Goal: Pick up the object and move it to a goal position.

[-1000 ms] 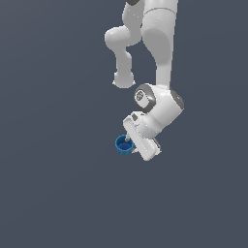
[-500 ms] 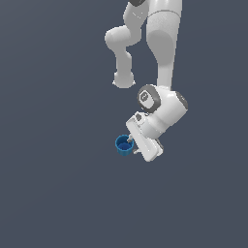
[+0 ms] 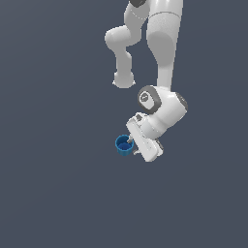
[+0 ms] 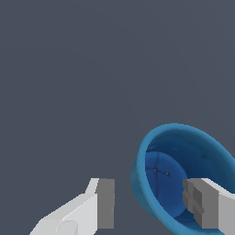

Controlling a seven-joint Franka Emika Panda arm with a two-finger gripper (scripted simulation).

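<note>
Blue cup (image 4: 183, 179) straddled at its rim by spread gripper (image 4: 153, 202): one finger (image 4: 204, 202) inside the bowl, the other (image 4: 104, 202) outside, just beside the wall; no desk edge visible.

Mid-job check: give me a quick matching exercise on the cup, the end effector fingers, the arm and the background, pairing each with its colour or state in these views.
Column 1:
1. blue cup
2. end effector fingers
3. arm
4. background

Column 2:
a. plain dark grey
b. white, reaching down from the top of the exterior view
c. open side toward the wrist camera, lighter rim
d. spread apart, one outside the cup wall and one over the cup's opening

Pairs: 1-c, 2-d, 3-b, 4-a
</note>
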